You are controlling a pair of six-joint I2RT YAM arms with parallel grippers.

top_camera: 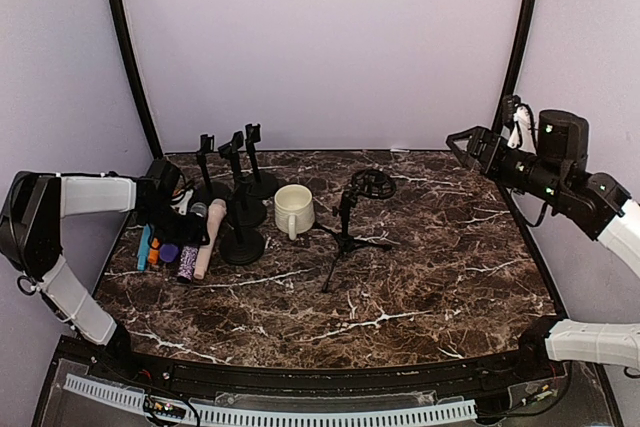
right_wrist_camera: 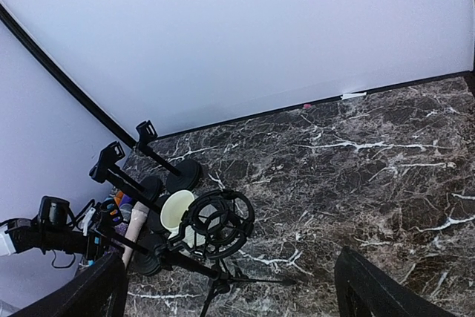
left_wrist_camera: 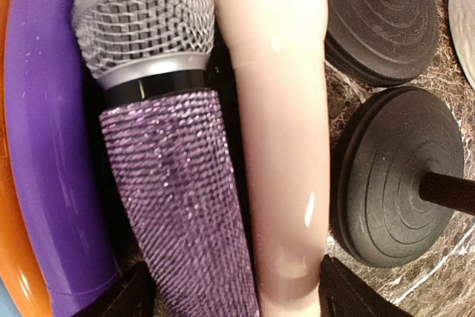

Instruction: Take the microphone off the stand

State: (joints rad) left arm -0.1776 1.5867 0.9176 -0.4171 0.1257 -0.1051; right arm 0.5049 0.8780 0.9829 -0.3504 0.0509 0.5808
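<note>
Looks like the let-go step, at the tail of the task. Left gripper [left_wrist_camera: 237,287] spread wide and low at the left side of the dark marble-patterned table [top_camera: 430,277]. Straddling two microphones that lie flat, side by side and touching: a purple glitter-wrapped microphone with a silver mesh head [left_wrist_camera: 167,183] and a glossy pale pink microphone [left_wrist_camera: 286,146]. Nothing pinched between the pads. Both bodies resting on the table, just beside the round bases. Hard to pick the task's one out of the pair; either way off the stand and lying in the row.

Next, by judgement: lift straight up and back with the fingers kept apart, so as not to drag or roll either microphone. Mind the black disc-based clip stands [top_camera: 243,244] close on the right. Right gripper [right_wrist_camera: 228,272] likewise spread, holding nothing, raised over the far right corner and well apart from it all.

Counted from the top view:
- Five microphones in the row: a blue microphone [top_camera: 145,245], an orange microphone [left_wrist_camera: 11,220], a plain purple microphone [left_wrist_camera: 44,146], then the glitter one and the pink one.
- Clip stands: three clips plainly seen, all empty; perhaps a fourth base among them, too crowded to be sure.
- One black tripod stand with a ring-shaped shock mount [top_camera: 372,184], also empty.
- One cream mug [top_camera: 293,210].
</note>
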